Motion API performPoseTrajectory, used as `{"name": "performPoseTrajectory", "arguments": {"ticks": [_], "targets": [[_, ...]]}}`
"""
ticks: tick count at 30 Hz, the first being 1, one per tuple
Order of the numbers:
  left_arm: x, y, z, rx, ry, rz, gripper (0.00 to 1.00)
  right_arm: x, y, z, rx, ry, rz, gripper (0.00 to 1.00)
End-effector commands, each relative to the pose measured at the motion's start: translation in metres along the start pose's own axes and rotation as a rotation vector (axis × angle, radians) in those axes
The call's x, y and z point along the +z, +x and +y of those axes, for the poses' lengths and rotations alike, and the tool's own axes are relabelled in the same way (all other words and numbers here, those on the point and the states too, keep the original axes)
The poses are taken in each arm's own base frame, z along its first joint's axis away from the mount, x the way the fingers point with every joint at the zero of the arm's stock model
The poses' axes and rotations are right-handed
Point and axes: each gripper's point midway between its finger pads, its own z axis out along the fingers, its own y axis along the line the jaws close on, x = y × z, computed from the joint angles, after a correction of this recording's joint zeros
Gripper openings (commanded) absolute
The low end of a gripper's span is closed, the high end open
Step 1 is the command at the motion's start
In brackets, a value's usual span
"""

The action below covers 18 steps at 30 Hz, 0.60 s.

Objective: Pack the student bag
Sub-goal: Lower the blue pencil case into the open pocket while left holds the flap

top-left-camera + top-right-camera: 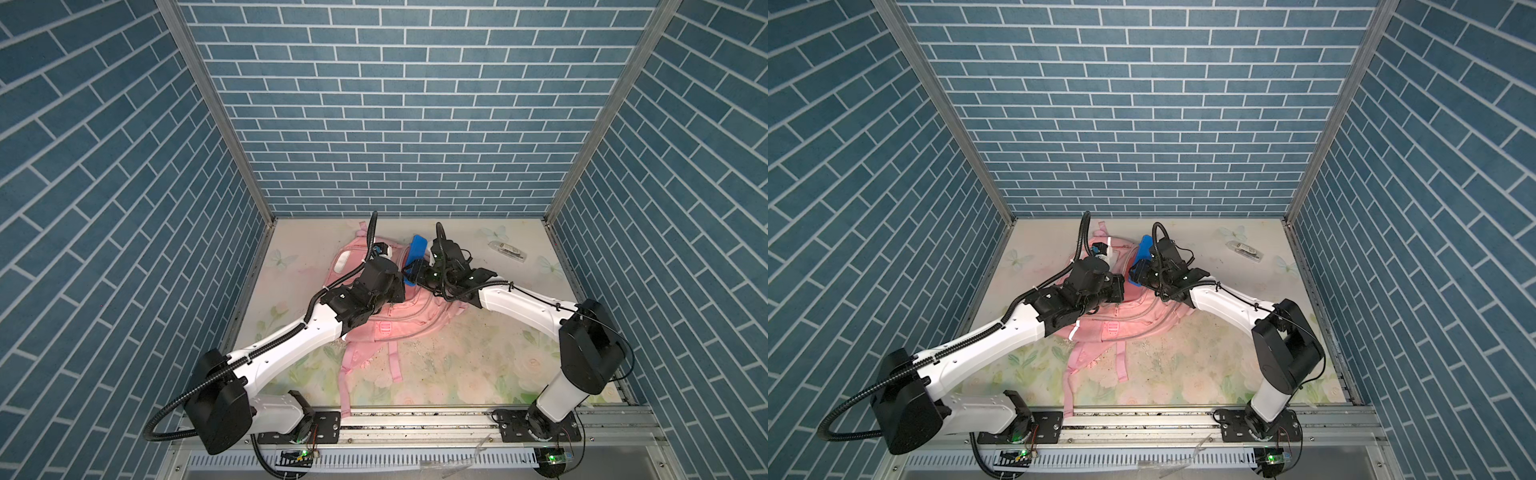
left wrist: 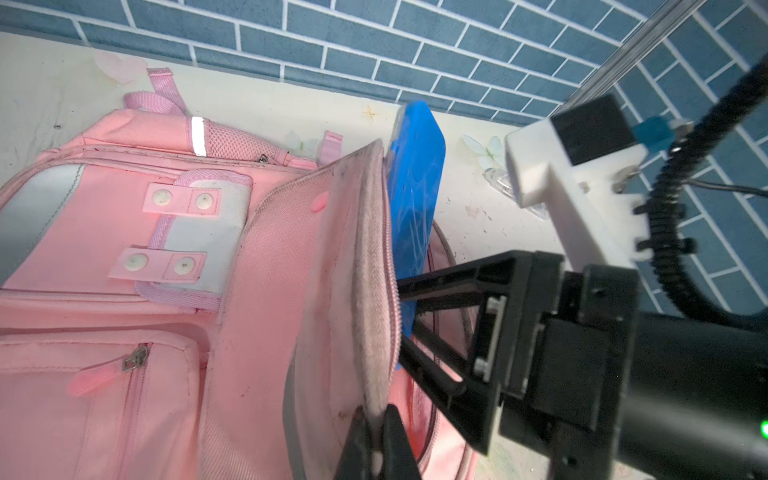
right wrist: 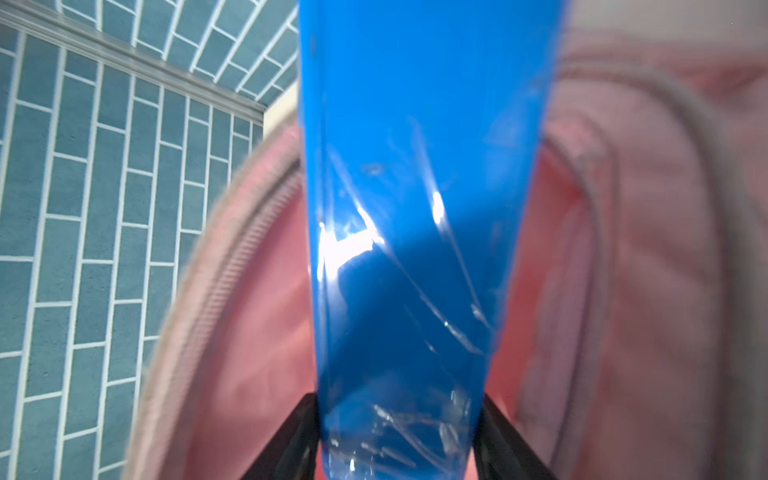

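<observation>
On the flowered table [image 1: 478, 353], the student bag [image 1: 399, 320] lies at centre; my left gripper [image 2: 376, 428] pinches its flap's zipper edge, my right gripper [image 3: 399, 424] clasps a blue case [image 3: 415, 208] standing in its mouth.

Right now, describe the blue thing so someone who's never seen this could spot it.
Find the big pink student bag on the floral table. In its unzipped opening a flat slab stands between the right gripper's fingers, the only glossy bright blue thing there.
</observation>
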Motion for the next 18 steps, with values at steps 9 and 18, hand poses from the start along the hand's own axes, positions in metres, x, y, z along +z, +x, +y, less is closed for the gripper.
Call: {"name": "performPoseTrajectory", "arguments": {"ticks": [9, 18], "targets": [[-0.007, -0.040, 0.000, -0.094, 0.057, -0.148, 0.00, 0.005, 0.025, 0.008, 0.019, 0.015, 0.188, 0.70], [-0.010, -0.033, 0.001, -0.075, 0.078, -0.132, 0.00, -0.026, -0.004, 0.002, -0.116, 0.073, 0.090, 0.86]]}}
